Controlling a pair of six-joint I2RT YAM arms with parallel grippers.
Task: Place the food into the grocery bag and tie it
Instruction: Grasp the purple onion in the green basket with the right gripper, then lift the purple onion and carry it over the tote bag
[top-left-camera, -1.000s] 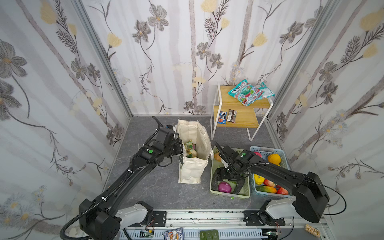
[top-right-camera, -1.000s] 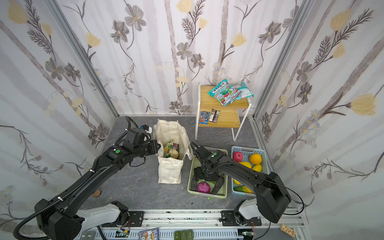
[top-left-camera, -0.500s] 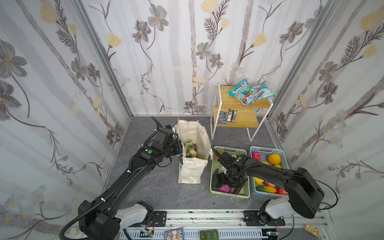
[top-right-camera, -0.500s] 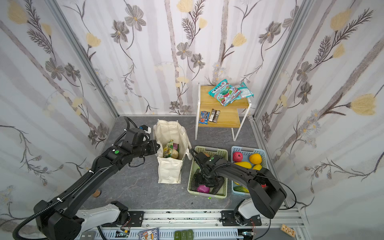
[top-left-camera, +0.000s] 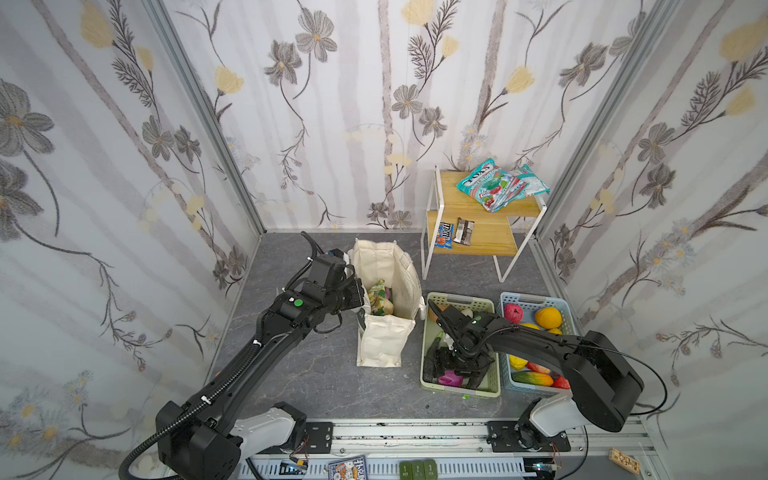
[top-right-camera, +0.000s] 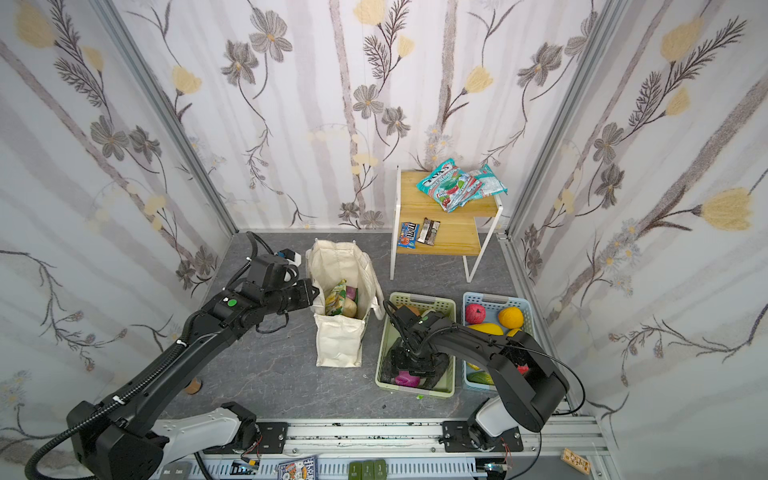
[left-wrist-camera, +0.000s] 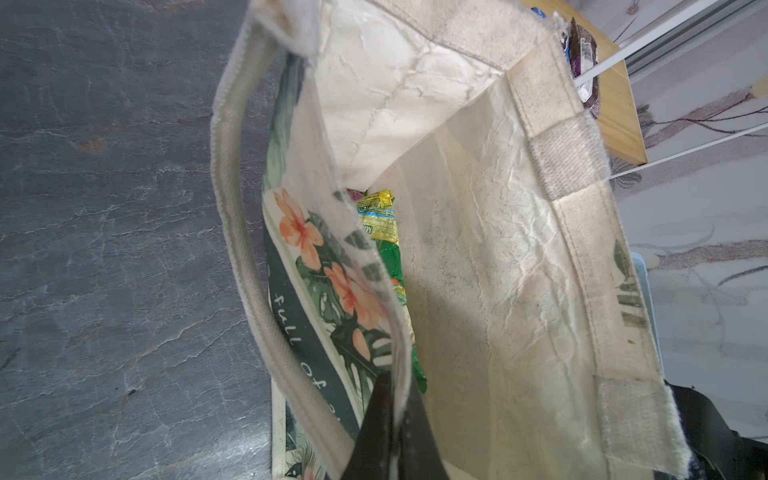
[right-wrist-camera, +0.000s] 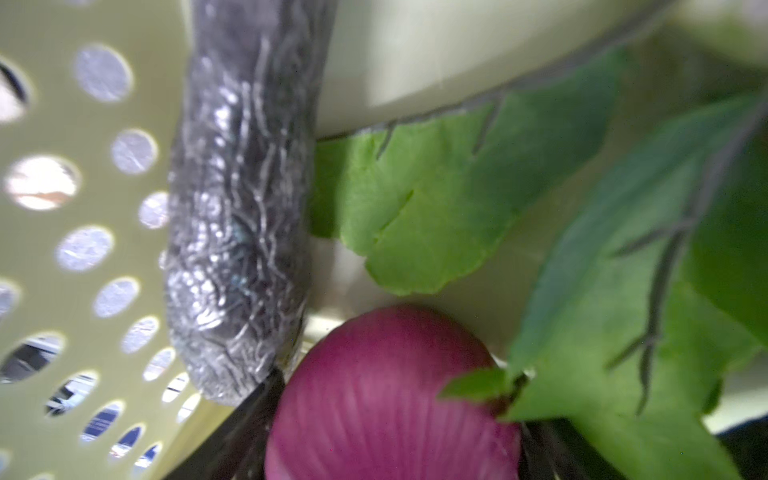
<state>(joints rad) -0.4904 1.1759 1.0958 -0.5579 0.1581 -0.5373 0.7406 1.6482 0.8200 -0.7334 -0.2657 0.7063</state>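
The cream grocery bag (top-left-camera: 384, 340) (top-right-camera: 338, 340) stands open on the grey floor. My left gripper (top-left-camera: 360, 293) (left-wrist-camera: 395, 382) is shut on its near-side rim, by the printed side. Inside lie a yellow-green snack packet (top-left-camera: 377, 293) (left-wrist-camera: 380, 220), a tan potato (top-right-camera: 350, 307) and a purple onion (top-right-camera: 352, 293). My right gripper (top-left-camera: 451, 376) (right-wrist-camera: 395, 415) is down in the pale green basket (top-left-camera: 461, 297), its fingers against both sides of another purple onion (top-right-camera: 406, 379) (right-wrist-camera: 386, 395). A dark wrinkled vegetable (right-wrist-camera: 241, 232) and green leaves (right-wrist-camera: 457, 199) lie beside it.
A blue basket (top-left-camera: 515, 299) of toy fruit stands right of the green one. At the back right is a wooden shelf stand (top-left-camera: 486, 239) with teal-red snack packets (top-left-camera: 494, 189) and small candy bars (top-left-camera: 455, 232). Walls close in on three sides.
My right gripper has moved toward the near end of the green basket and dropped around the purple onion. The left arm and the bag have not moved.
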